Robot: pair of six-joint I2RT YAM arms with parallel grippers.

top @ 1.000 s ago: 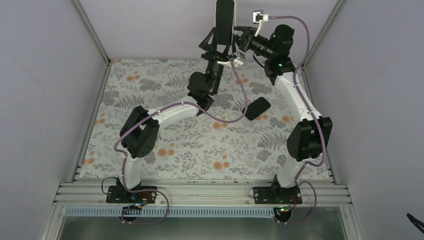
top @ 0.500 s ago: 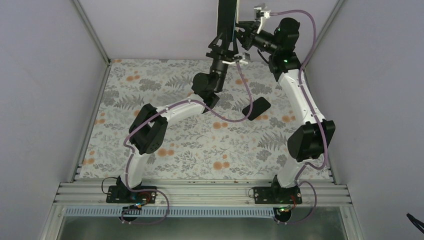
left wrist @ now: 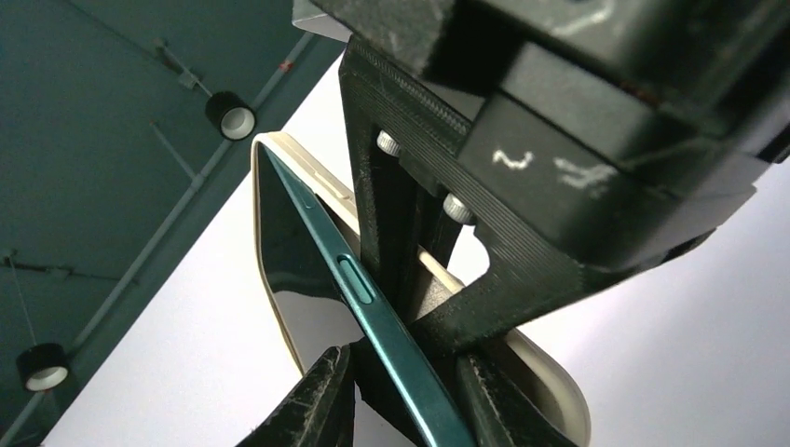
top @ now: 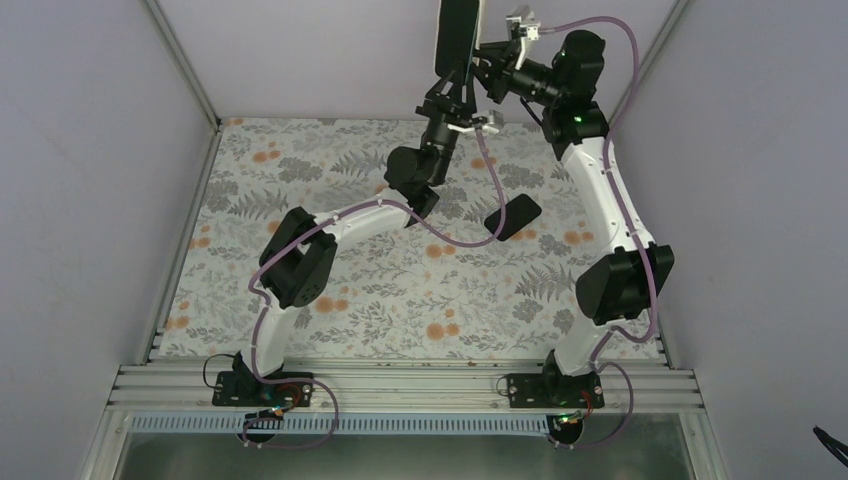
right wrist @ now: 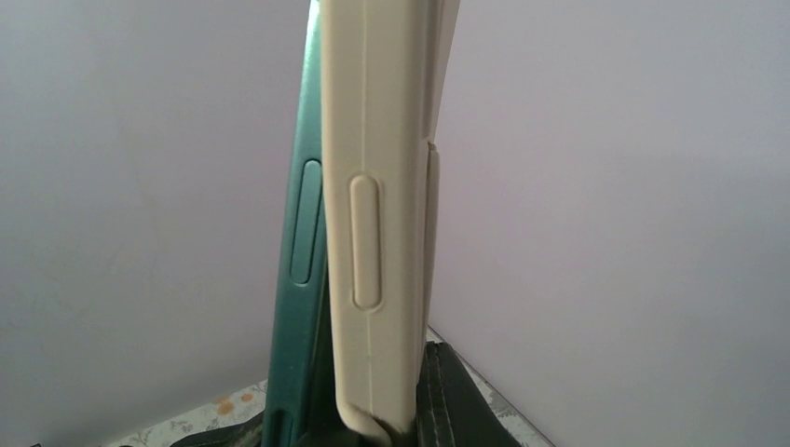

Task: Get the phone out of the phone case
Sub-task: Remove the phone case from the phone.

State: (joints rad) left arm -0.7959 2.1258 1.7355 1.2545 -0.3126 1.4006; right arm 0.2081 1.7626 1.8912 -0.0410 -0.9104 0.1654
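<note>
Floral-patterned tabletop. Right gripper: clamped on cream plastic phone case, upright, high over far edge. Left gripper: flanks its lower end; grip cannot be told. Teal-edged black phone: tilted partly out of case.

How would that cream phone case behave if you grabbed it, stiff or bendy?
Probably bendy: the cream case gapes away from the teal phone along one edge. Likely light: its walls look thin, and the right pincer seems to hold it aloft. The smooth skin might slip.
</note>
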